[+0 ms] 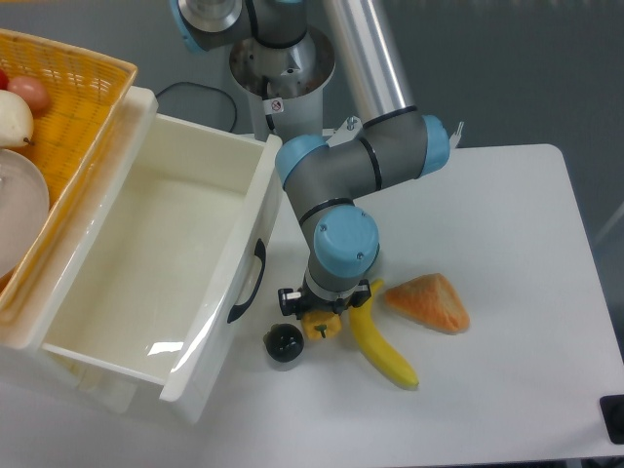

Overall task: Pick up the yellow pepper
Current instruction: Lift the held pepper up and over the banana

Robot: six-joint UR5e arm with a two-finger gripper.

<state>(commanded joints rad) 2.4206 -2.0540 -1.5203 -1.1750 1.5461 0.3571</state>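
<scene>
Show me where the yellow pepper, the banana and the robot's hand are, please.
yellow pepper point(322, 327): fixed camera, on its lobed body under the hand.
banana point(375, 341): fixed camera, mid-length of its curve.
hand point(319, 310): fixed camera, between its fingertips.
</scene>
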